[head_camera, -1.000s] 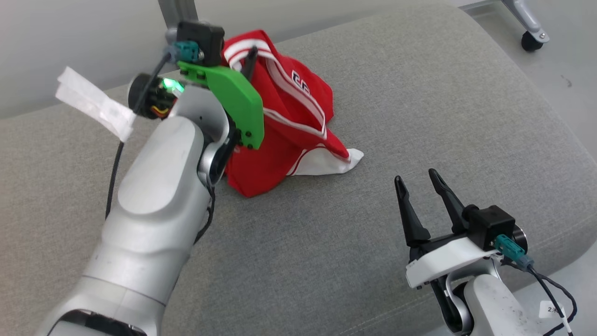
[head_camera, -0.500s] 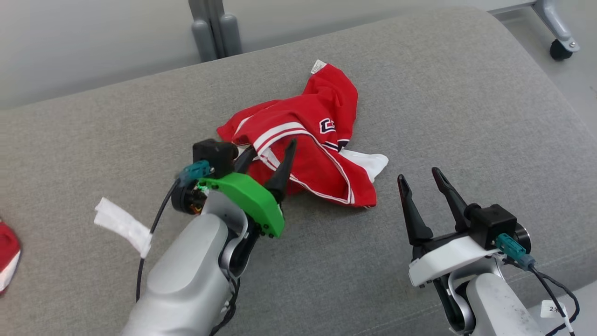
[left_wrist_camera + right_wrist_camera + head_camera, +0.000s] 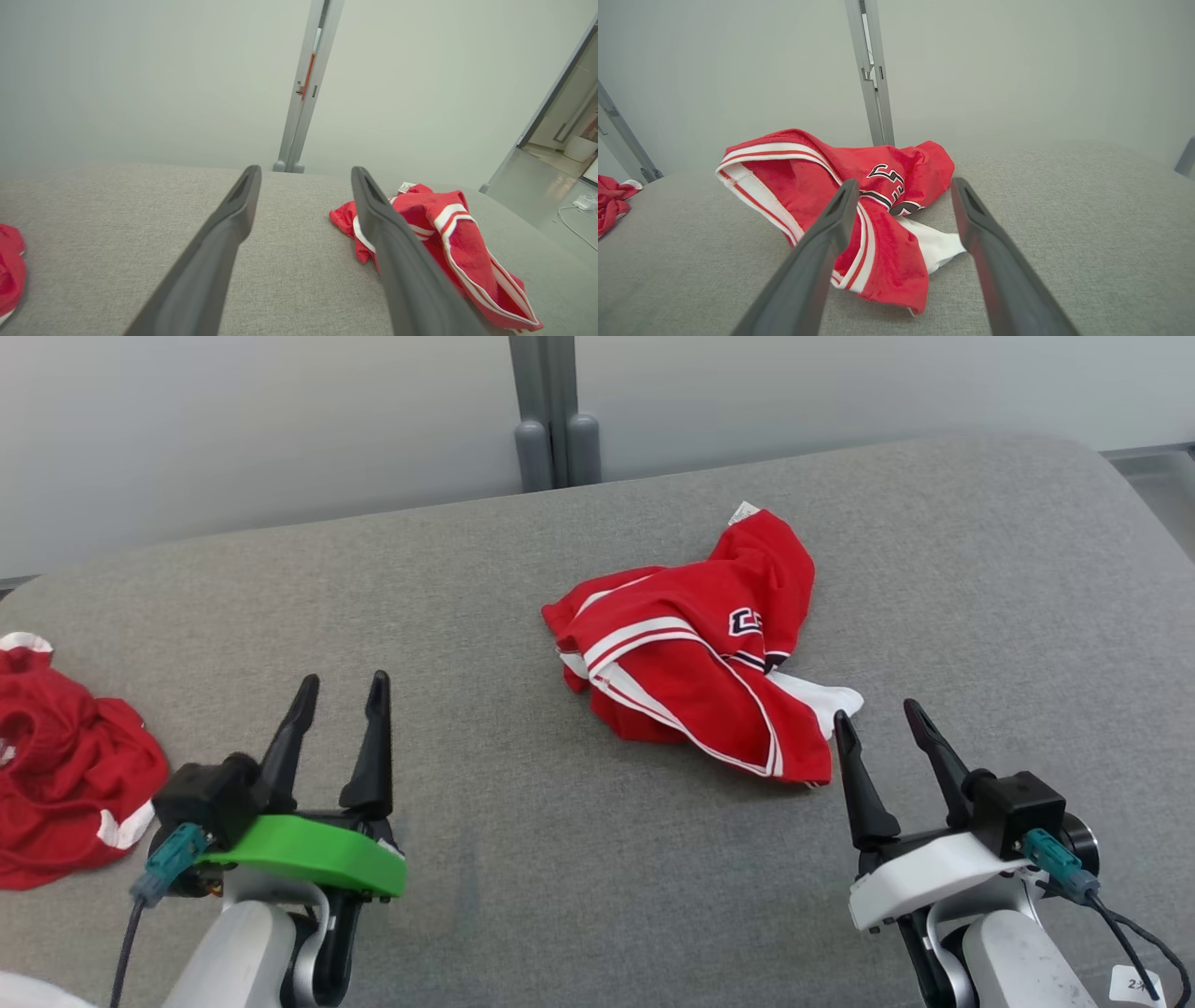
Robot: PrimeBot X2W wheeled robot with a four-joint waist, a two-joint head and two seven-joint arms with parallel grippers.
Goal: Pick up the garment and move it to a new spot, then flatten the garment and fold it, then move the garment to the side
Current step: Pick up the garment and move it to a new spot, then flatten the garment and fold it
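From my head view, the red jersey [image 3: 700,681] lies crumpled on the grey cushion [image 3: 523,877], a little toward one o'clock of the middle, white stripes and dark lettering facing up, a white tag at its far tip. My left gripper [image 3: 343,678] sits at seven o'clock, fingers spread wide and holding nothing, well apart from the jersey. My right gripper [image 3: 875,709] sits at five o'clock, also wide and empty, its tips just beside the jersey's white corner. A second red garment [image 3: 65,775] lies bunched at nine o'clock. In my left wrist view, the jersey shows at three o'clock behind my right-hand finger, a grey post [image 3: 303,88] at twelve. In my right wrist view, the jersey spreads from ten o'clock to the centre, partly behind my parted fingers.
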